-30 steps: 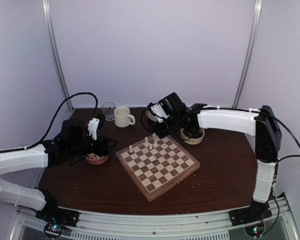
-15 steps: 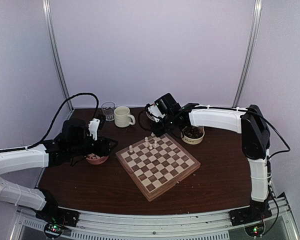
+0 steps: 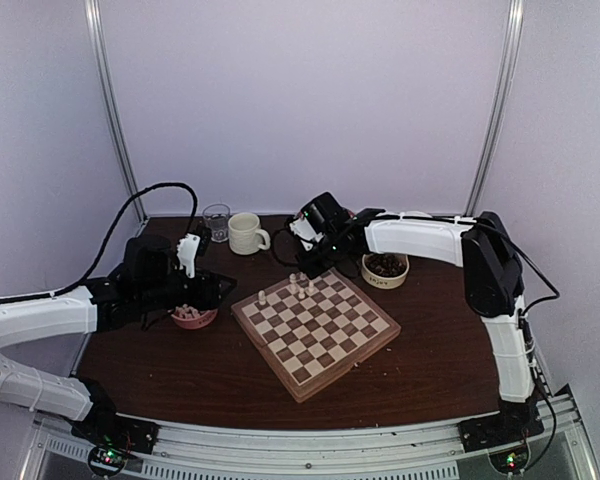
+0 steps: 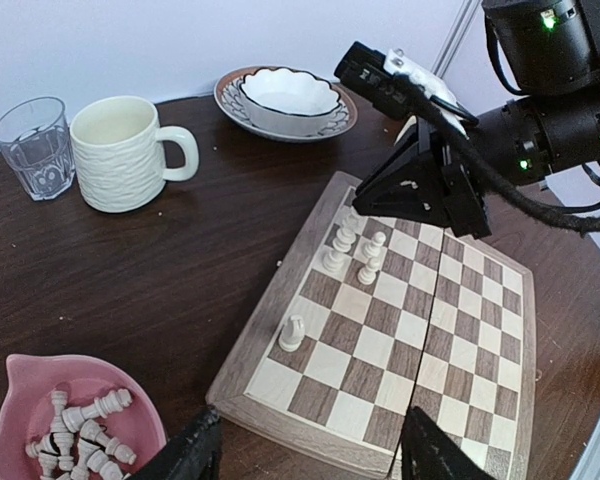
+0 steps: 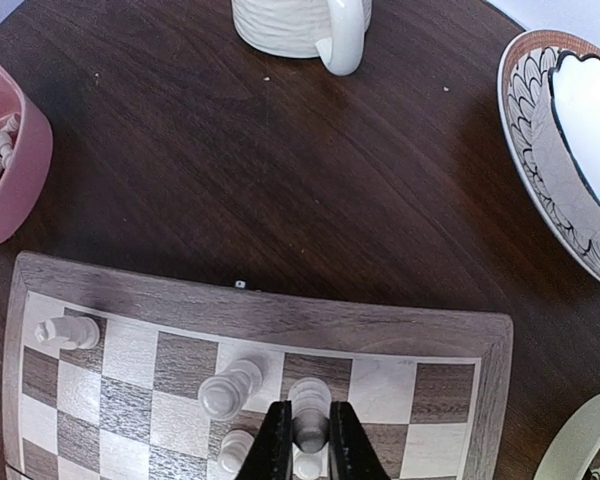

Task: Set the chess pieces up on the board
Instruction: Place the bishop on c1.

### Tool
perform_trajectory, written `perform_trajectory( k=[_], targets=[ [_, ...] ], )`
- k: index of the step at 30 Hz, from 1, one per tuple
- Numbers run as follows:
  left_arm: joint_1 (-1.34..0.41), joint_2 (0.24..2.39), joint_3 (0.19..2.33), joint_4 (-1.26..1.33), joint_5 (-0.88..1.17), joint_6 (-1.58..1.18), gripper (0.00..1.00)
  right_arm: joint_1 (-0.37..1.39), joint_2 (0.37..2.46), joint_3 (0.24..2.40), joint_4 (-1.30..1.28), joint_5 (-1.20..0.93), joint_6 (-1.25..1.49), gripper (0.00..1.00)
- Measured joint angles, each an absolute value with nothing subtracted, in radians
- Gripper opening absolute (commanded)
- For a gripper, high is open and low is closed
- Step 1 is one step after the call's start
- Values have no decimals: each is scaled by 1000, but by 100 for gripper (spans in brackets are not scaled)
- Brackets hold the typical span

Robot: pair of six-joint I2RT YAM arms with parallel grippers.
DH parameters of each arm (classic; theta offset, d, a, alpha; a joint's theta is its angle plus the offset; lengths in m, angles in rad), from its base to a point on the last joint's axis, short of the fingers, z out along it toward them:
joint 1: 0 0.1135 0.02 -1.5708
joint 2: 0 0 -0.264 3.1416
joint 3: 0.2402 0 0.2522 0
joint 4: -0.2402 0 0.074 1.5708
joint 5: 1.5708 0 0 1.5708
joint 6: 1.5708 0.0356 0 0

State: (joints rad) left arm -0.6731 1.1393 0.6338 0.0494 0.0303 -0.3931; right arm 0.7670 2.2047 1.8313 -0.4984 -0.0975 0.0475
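Observation:
The checkered board (image 3: 316,331) lies mid-table; it also shows in the left wrist view (image 4: 435,352) and the right wrist view (image 5: 130,355). Several cream chess pieces (image 3: 301,286) stand near its far corner, and one stands alone (image 3: 262,297) on its left edge. My right gripper (image 5: 309,447) is shut on a cream piece (image 5: 309,408) over the board's far row; in the top view it (image 3: 315,268) hangs at that corner. My left gripper (image 4: 310,452) is open and empty above the board's near-left corner, beside a pink bowl (image 4: 20,400) of loose pieces (image 4: 80,432).
A cream mug (image 3: 246,233) and a glass (image 3: 216,220) stand at the back left. A patterned dish (image 4: 286,100) with a white bowl sits at the back middle. A cream bowl (image 3: 385,268) of dark pieces stands right of the board.
My right arm has swung left and its gripper has come down onto the board's far corner with the piece. The left arm has not moved.

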Motion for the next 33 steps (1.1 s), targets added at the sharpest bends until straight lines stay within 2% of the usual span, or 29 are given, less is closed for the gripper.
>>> perform_trajectory(
  k=[33],
  targets=[
    [-673, 1142, 634, 46, 31, -393, 61, 756, 2263, 1894, -588, -141, 30, 9]
  ],
)
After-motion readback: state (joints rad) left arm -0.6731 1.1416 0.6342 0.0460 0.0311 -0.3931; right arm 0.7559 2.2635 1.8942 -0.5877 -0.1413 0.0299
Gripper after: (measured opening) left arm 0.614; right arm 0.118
